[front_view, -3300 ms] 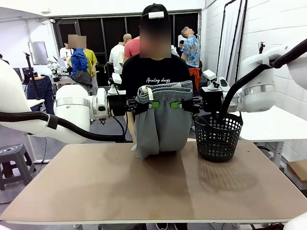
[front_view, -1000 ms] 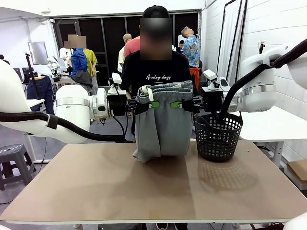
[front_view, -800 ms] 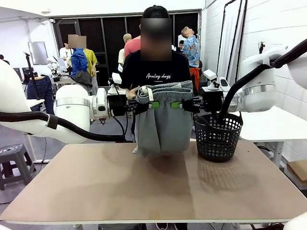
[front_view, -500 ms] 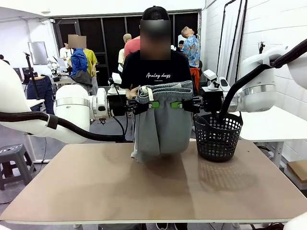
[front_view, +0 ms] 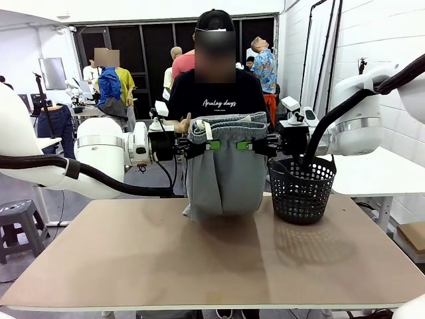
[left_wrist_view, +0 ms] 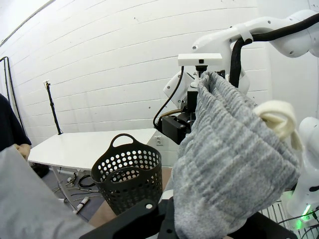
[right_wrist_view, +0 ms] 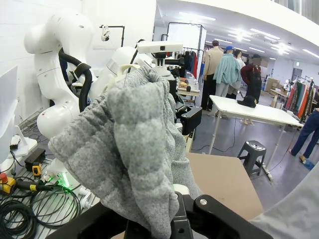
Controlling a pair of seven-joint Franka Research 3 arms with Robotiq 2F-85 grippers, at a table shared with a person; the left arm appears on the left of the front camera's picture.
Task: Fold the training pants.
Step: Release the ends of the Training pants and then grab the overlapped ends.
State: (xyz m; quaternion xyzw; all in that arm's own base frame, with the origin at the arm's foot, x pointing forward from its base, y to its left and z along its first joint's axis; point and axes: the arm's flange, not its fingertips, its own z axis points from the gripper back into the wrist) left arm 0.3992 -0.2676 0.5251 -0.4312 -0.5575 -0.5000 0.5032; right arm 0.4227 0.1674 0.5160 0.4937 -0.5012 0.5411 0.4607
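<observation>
the table (front_view: 199, 266) has a flat tan-brown top with a pale rim. a black mesh basket (front_view: 302, 189) stands upright on it at the far right. just left of the basket, the lower end of the hanging training pants (front_view: 222, 179) reaches the top near its far edge; whether it rests there cannot be told.

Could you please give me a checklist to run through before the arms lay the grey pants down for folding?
1. Left gripper shut on the waistband: ok.
2. Right gripper shut on the waistband: ok.
3. Training pants hanging flat between them: not ok.
4. Hem touching the table: cannot tell.
5. Basket apart from the pants: cannot tell; it stands close beside.
6. Person's hand away from the left gripper: not ok.
</observation>
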